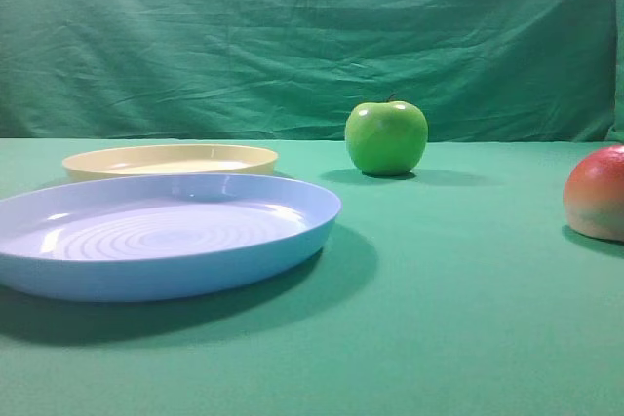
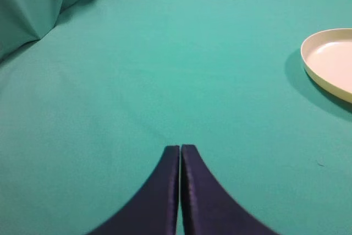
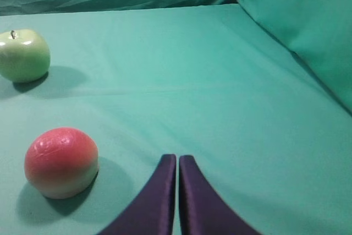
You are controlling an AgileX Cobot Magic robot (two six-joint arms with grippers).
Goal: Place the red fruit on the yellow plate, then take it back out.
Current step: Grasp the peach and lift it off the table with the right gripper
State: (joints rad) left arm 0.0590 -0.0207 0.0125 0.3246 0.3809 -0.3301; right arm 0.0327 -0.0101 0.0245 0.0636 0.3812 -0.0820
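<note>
Jaws together; two fruits, two plates

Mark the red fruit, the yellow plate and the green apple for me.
red fruit (image 3: 61, 161): right wrist view, middle of its side.
yellow plate (image 1: 171, 159): exterior high view, front rim.
green apple (image 1: 386, 138): exterior high view, centre of its body.

I see even, bright light from above. Soft shadows sit under the blue plate (image 1: 166, 241) and beside the apple (image 1: 386, 137). Glare streaks the plate's rings. My wrist views blur slightly at the fingers (image 3: 165, 202).
</note>
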